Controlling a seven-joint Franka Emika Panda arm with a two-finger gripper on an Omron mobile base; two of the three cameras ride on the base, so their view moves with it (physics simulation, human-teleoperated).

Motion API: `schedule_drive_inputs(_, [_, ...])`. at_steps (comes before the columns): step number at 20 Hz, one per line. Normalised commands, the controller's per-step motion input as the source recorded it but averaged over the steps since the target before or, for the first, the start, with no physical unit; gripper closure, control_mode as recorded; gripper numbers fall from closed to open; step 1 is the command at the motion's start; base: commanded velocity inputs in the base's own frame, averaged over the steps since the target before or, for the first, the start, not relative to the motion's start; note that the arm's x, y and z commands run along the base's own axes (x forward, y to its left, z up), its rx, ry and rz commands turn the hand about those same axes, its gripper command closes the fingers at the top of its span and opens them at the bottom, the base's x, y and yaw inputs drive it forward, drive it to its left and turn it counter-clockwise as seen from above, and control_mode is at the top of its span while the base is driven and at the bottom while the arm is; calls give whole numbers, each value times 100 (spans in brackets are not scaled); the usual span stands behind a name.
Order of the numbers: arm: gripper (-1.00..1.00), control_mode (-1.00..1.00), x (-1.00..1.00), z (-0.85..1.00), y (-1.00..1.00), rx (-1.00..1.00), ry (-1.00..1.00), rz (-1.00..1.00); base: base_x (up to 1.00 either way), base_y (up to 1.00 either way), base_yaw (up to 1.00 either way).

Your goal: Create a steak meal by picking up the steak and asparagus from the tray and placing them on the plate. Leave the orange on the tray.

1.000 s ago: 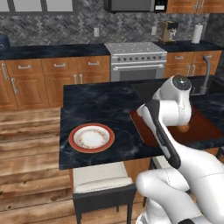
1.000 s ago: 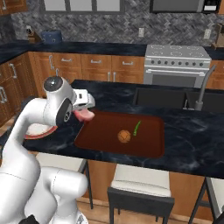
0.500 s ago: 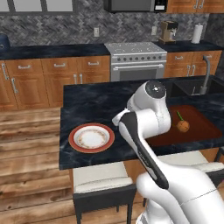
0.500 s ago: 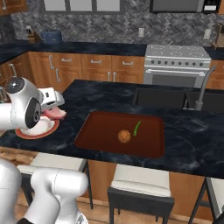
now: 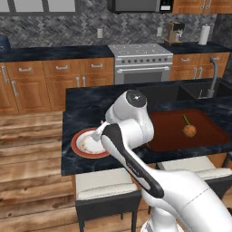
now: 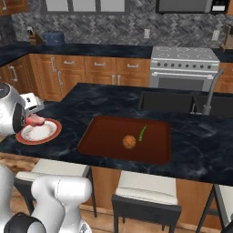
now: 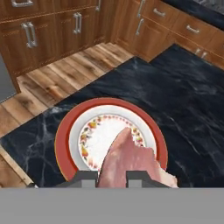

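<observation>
My gripper (image 7: 111, 177) is shut on the steak (image 7: 130, 161), a pink slab that hangs just above the plate (image 7: 65, 131), whose centre is white and whose rim is red-orange. From the right base view the steak (image 6: 36, 121) shows over the far side of the plate (image 6: 54, 134). My arm covers part of the plate (image 5: 78, 147) in the left base view. On the dark red-brown tray (image 6: 104, 136) lie the orange (image 6: 129, 142) and the thin green asparagus (image 6: 142, 133). In the left base view, the tray (image 5: 165, 131) holds the orange (image 5: 189, 131) and asparagus (image 5: 185, 119).
Plate and tray rest on a dark marble island counter (image 6: 91, 98). A sink with a faucet (image 6: 210, 93) lies behind the tray. Stools (image 5: 106, 188) stand under the counter's near edge. A stove (image 5: 140, 61) and wooden cabinets line the back wall.
My arm has swung left from the tray to the plate, carrying the steak along. The orange and asparagus have stayed where they were on the tray.
</observation>
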Motion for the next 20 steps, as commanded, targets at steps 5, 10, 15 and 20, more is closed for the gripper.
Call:
schedule_drive_inputs(5, [100, -100, 16, -51, 32, 0, 3, 15, 0, 0, 0])
schedule_drive_inputs(10, [100, -100, 23, -48, 5, 0, 0, 9, 0, 0, 0])
schedule_drive_inputs(15, [100, -100, 41, -34, 9, 0, 0, 7, 0, 0, 0])
schedule_drive_inputs(20, [100, -100, 44, -29, 17, 0, 0, 5, 0, 0, 0])
